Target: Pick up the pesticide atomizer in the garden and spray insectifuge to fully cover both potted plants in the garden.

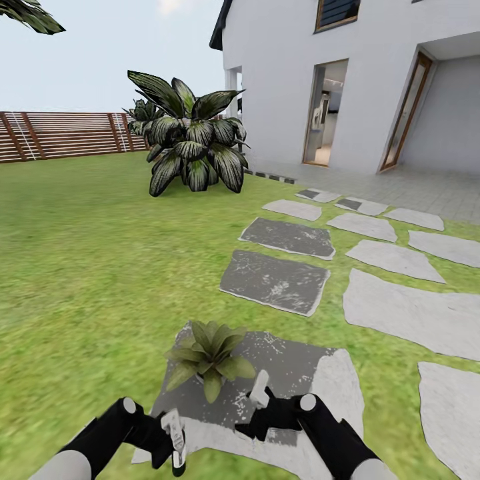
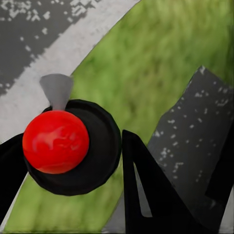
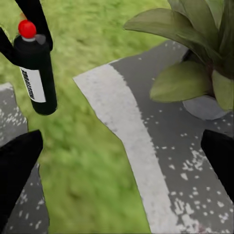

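Spray may miss the green-leaved potted plant [image 1: 210, 358] low in frame if the left hand [image 1: 175, 440], gripping the black red-capped atomizer [image 3: 35, 68], tilts away, right hand [image 1: 257, 400] open.

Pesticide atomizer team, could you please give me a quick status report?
Left gripper shut on the pesticide atomizer. Right gripper open, holding nothing. One potted plant on the stepping stone just ahead. Nothing in the way.

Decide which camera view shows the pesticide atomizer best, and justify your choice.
The right wrist view: the pesticide atomizer shows side-on, with black body, label and red top, between the left gripper's fingers. The left wrist view shows its red top from above. The head view shows a pale sliver.
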Tool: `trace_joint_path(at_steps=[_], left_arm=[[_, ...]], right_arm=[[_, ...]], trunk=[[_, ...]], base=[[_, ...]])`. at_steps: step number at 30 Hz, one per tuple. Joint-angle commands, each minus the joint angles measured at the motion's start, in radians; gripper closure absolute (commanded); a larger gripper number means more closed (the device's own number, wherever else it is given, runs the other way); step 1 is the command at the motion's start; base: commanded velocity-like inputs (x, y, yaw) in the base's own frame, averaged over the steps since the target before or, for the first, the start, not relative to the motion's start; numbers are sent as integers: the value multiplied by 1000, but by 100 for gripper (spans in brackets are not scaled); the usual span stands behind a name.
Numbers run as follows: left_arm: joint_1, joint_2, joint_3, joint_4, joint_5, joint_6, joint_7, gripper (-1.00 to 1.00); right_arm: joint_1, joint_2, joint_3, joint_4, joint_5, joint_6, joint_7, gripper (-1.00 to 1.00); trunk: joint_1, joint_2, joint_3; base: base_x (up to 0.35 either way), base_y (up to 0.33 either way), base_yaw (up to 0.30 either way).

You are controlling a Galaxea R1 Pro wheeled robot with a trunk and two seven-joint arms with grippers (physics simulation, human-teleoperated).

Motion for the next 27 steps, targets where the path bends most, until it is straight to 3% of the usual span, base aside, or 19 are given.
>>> trace_joint_path(at_steps=[1,9,13,16,23,27], left_arm=[[-1,-1,-11,-3,-12,9,-4,100],[-1,-7,-19,-4,-27,10,-4,100],[-2,-38,-21,-5,-29,17,-4,100],[-23,-61,-22,-5,-29,68,-4,100],[-39,-98,-25,-24,-27,92,-14,100],[-39,-109,-66,-26,-27,92,-37,100]], right_arm=[[-9,1,0,-2,7,7,14,100],[-18,3,3,-3,7,12,27,100],[-19,3,4,-16,8,13,67,100],[-19,3,5,-31,10,17,94,100],[-19,14,6,-35,73,18,104,100],[-19,16,6,-35,81,18,104,100]], trunk=[[0,0,-1],[0,0,-1],[0,0,-1],[0,0,-1],[0,0,-1],[0,0,-1]], base=[[0,0,0],[0,0,0],[0,0,0],[0,0,0],[0,0,0],[0,0,0]])
